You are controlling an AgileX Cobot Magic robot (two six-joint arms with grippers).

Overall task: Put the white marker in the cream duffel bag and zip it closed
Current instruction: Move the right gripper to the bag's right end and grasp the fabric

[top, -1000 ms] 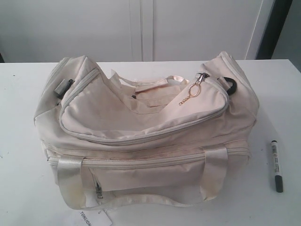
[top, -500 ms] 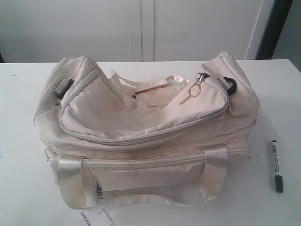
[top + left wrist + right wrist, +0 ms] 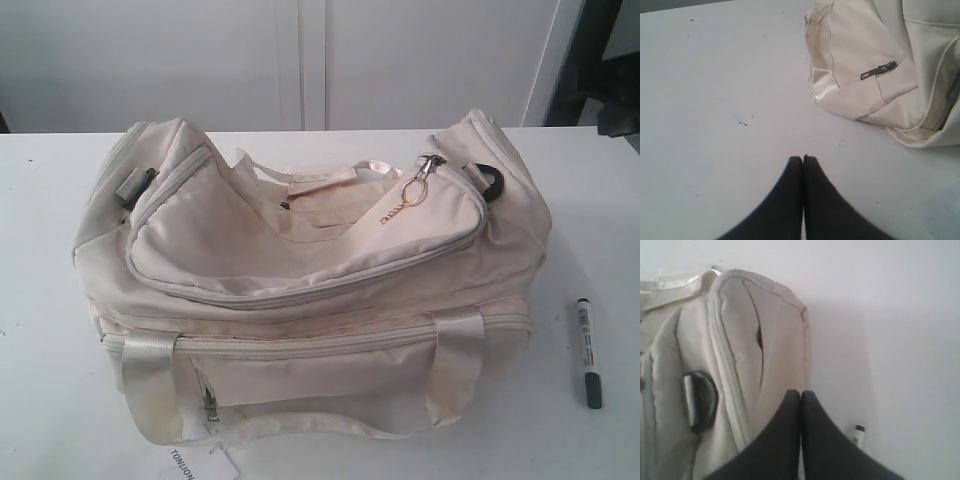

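The cream duffel bag (image 3: 300, 280) lies in the middle of the white table, its top flap unzipped and sagging. A gold ring zip pull (image 3: 412, 192) hangs near its right end. On the table to the right of the bag lies the white marker (image 3: 588, 352), dark cap toward the front. My right gripper (image 3: 800, 393) is shut and empty above the bag's right end (image 3: 740, 340), with the marker (image 3: 858, 436) peeking out beside one finger. Over bare table, my left gripper (image 3: 803, 159) is shut and empty, well apart from the bag's left end (image 3: 865, 60).
A white paper tag (image 3: 195, 462) sticks out at the bag's front edge. A black strap ring (image 3: 490, 180) sits on the bag's right end. A dark part of the right arm (image 3: 620, 110) shows at the far right. White cabinet doors stand behind the table (image 3: 40, 400).
A dark part of the right arm has come into the exterior view at the upper right. The bag and the marker have not moved.
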